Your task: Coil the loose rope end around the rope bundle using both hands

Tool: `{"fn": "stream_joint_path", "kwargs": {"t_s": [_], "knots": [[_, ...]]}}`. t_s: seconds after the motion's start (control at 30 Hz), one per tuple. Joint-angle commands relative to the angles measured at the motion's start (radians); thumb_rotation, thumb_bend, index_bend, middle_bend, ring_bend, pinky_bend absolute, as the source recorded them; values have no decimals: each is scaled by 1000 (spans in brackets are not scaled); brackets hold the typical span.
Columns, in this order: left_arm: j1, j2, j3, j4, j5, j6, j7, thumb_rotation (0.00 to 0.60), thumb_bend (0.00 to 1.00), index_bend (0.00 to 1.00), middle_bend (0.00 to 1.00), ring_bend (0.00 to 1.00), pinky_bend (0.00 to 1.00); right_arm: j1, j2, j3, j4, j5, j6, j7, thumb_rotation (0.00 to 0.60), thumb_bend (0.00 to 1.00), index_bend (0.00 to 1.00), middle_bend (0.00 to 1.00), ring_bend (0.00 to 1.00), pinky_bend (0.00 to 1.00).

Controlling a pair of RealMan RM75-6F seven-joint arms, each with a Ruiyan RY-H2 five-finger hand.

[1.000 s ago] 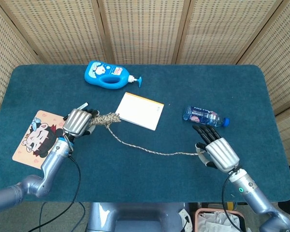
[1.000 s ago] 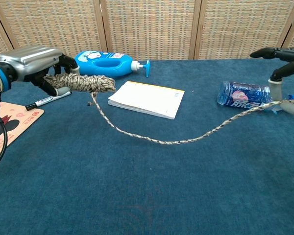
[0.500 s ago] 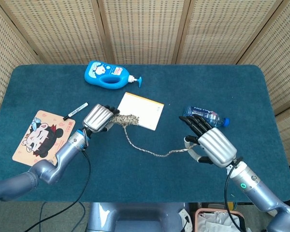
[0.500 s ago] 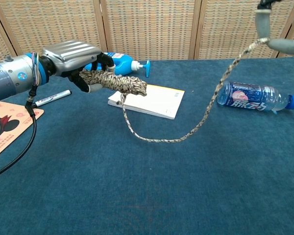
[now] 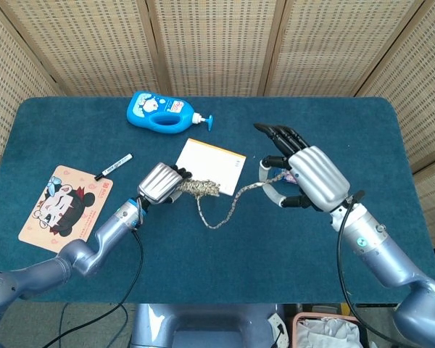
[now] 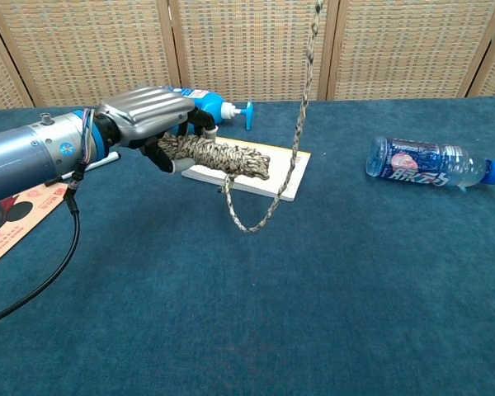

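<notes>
My left hand (image 5: 160, 183) (image 6: 153, 118) grips one end of the speckled rope bundle (image 5: 201, 189) (image 6: 219, 157), which sticks out to the right above the table. A loose rope end (image 5: 228, 211) (image 6: 274, 200) drops from the bundle in a slack loop, then climbs to my right hand (image 5: 304, 174). That hand is raised over the table and pinches the rope between thumb and finger, the other fingers spread. In the chest view the rope runs out of the top of the frame and the right hand is not seen.
A white notepad (image 5: 216, 164) (image 6: 282, 175) lies just behind the bundle. A blue pump bottle (image 5: 162, 113) (image 6: 223, 106) lies at the back, a water bottle (image 6: 425, 163) at the right. A marker (image 5: 113, 166) and a cartoon mat (image 5: 64, 205) lie at the left.
My right hand has lifted the rope end high and carried it left toward the bundle. My left hand has moved the bundle right, in front of the notepad. The loop has shortened.
</notes>
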Motion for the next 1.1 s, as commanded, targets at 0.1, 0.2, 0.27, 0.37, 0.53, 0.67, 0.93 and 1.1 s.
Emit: {"fn": "stream_joint_path", "kwargs": {"t_s": [0.1, 0.2, 0.27, 0.37, 0.53, 0.67, 0.93, 1.1], "knots": [[-10, -10, 4, 8, 15, 15, -14, 600, 746, 637, 550, 494, 672, 76, 26, 102, -6, 152, -48, 45, 600, 450, 679, 2, 0, 0], [-16, -17, 6, 17, 19, 14, -21, 600, 746, 637, 553, 494, 672, 105, 32, 139, -2, 220, -60, 53, 600, 450, 679, 3, 0, 0], [-21, -20, 8, 24, 21, 11, -27, 600, 746, 637, 553, 494, 672, 125, 36, 164, 1, 271, -73, 59, 600, 450, 680, 4, 0, 0], [-24, -29, 12, 36, 22, 8, -42, 600, 746, 637, 553, 494, 672, 154, 37, 196, 11, 347, -92, 72, 600, 450, 679, 7, 0, 0], [-27, -31, 34, 43, 56, 30, -68, 600, 746, 645, 565, 506, 672, 197, 28, 215, 47, 445, -119, 57, 600, 450, 679, 8, 0, 0], [-27, -25, 62, 44, 86, 37, -106, 600, 745, 645, 565, 506, 672, 234, 2, 232, 94, 528, -110, 41, 600, 449, 679, 11, 0, 0], [-38, -2, 119, 44, 166, 75, -218, 600, 745, 645, 565, 506, 672, 306, -69, 246, 199, 713, -94, 1, 600, 449, 679, 14, 0, 0], [-41, 21, 164, 44, 234, 142, -371, 600, 746, 645, 565, 506, 672, 324, -142, 202, 297, 750, -117, -31, 600, 449, 679, 15, 0, 0]]}}
